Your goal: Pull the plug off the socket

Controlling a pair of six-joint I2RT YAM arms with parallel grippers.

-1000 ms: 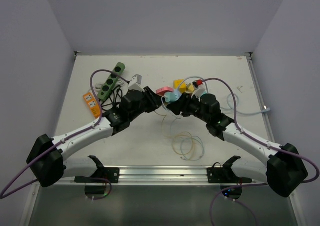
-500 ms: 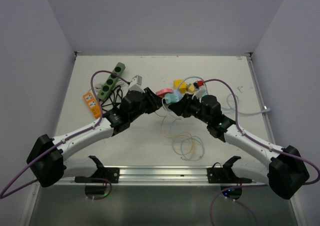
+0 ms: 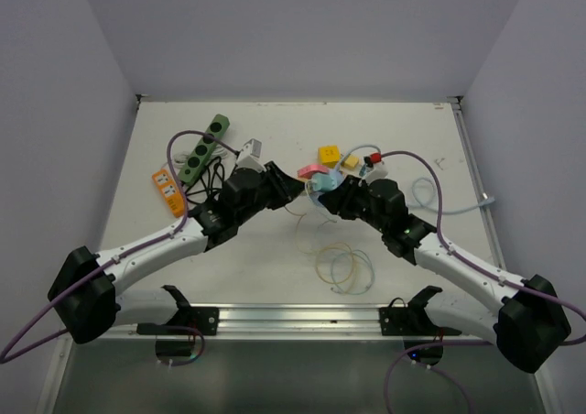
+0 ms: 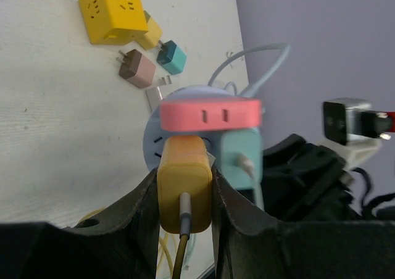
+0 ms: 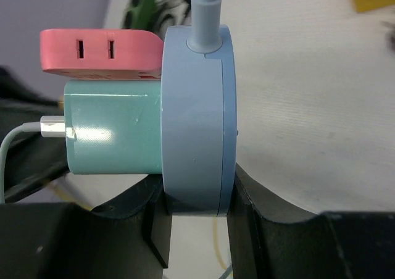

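Just unplugged, yellow plug [image 4: 183, 179], cord [image 4: 181, 245] toward left tool [image 4: 183, 189]

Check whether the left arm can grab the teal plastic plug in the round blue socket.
Probably not yet: the left arm's jaws are shut on the yellow plastic plug beside the teal plastic plug.

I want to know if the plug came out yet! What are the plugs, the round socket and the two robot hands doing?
left gripper: shut on the yellow plug.
right gripper: shut on the blue socket's rim.
yellow plug: just pulled out of the socket.
teal plug: plugged in, white cable attached.
pink adapter: plugged in, its two slots empty.
blue socket: held edge-on.
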